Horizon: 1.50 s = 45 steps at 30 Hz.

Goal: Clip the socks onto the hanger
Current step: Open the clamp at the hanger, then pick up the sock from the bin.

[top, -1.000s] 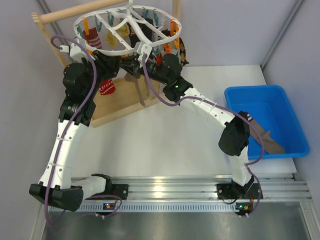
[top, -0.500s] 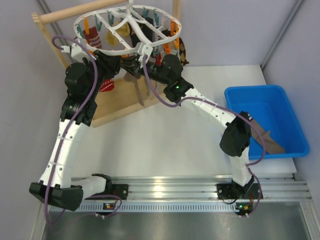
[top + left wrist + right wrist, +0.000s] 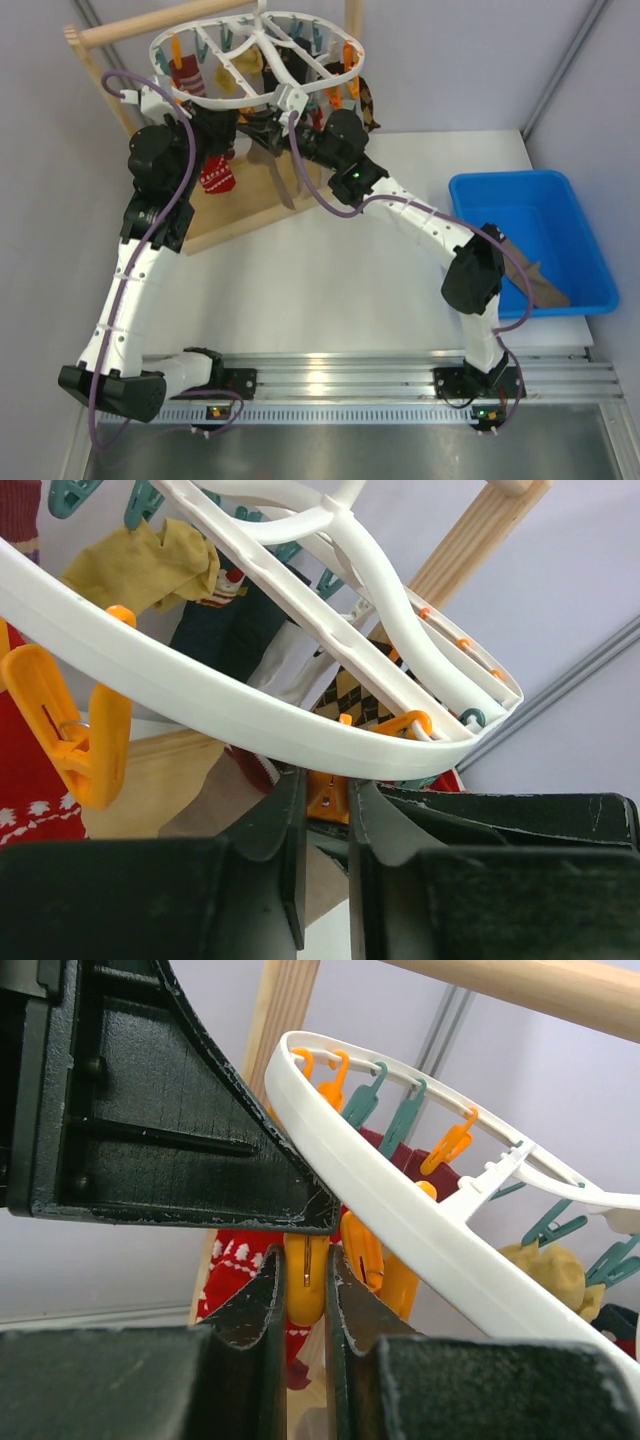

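Under the rim of the hanger (image 3: 200, 690), my left gripper (image 3: 325, 780) sits narrow around an orange peg (image 3: 326, 802); my right gripper (image 3: 305, 1255) pinches an amber peg (image 3: 305, 1290). Socks (image 3: 140, 570) hang clipped inside the hanger.

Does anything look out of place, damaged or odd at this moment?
Nothing stands out. The hanger carries several clipped socks, one taupe sock lies inside the blue bin, and nothing looks spilled or broken.
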Each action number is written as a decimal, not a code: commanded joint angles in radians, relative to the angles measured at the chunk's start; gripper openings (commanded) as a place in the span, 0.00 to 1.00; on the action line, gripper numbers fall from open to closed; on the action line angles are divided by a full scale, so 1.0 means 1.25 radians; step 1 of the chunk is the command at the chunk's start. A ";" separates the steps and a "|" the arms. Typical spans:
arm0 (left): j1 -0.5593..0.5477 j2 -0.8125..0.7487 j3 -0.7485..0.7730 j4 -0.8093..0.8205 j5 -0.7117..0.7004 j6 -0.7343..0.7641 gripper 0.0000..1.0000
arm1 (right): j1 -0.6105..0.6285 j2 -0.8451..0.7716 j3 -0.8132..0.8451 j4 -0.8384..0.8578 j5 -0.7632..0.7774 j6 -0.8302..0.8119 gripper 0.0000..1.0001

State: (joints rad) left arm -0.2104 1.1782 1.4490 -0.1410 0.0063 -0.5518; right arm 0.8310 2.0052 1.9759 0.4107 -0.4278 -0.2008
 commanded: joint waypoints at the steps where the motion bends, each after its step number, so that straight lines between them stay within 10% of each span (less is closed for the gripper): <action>1: 0.017 0.005 0.036 0.200 -0.085 -0.019 0.13 | 0.026 -0.046 -0.018 -0.028 -0.071 -0.004 0.00; 3: 0.017 0.005 0.035 0.199 -0.073 -0.024 0.02 | 0.026 -0.049 -0.021 -0.034 -0.070 -0.007 0.00; 10: 0.017 0.010 0.026 0.164 -0.048 -0.033 0.00 | 0.011 -0.128 -0.065 -0.098 -0.065 -0.033 0.57; 22: 0.017 0.004 -0.008 0.161 -0.010 -0.022 0.00 | -0.196 -0.429 -0.320 -0.415 -0.120 -0.034 0.92; 34: 0.014 0.000 -0.019 0.159 0.067 -0.011 0.00 | -0.852 -0.430 -0.409 -1.121 -0.252 -0.513 0.80; 45: 0.014 0.000 -0.006 0.145 0.065 0.001 0.00 | -0.908 -0.138 -0.444 -0.961 0.087 -0.534 0.56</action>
State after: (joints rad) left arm -0.1909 1.1778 1.4372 -0.0010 0.0814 -0.5587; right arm -0.3023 1.7874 1.3907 -0.8509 -0.4191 -0.8368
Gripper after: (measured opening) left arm 0.180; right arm 0.571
